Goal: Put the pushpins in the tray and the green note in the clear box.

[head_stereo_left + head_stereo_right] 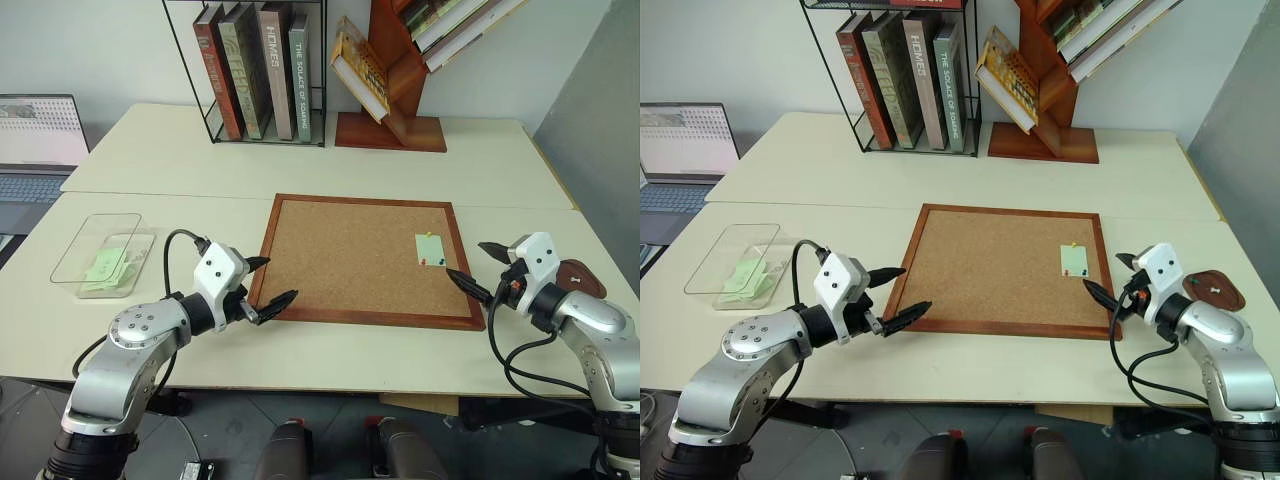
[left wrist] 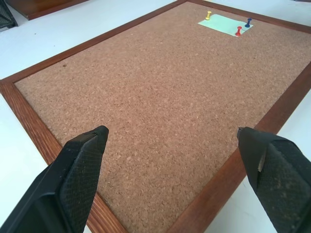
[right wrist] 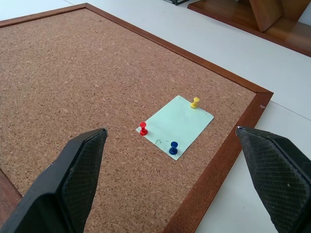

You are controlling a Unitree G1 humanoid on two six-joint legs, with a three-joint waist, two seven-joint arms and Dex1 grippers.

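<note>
**Note still pinned to corkboard; both grippers empty and wide apart**

The green note lies flat on the corkboard, near its far right corner, held by three pushpins: yellow, red and blue. In the right wrist view the note sits ahead of and squarely between the jaws of the right gripper, nothing touching it. The left gripper hovers at the board's near left edge, with the note well ahead of it and off toward one jaw. Both sets of jaws are spread fully and hold nothing.

Handling, as judged: the pins are tiny, hard and light, with waisted plastic heads; a pinch across the head and a straight pull off the board is the likely grip, and a slip or a dropped pin is the risk. The note is thin, limp paper; once unpinned it offers only an edge or corner to take hold of, and may slide or crease.

The head views alone place the receptacles: the clear box, well left of the left gripper and already holding pale green slips, and the tray, just right of the right gripper. Pin colours and positions read clearly only from the wrist views.
</note>
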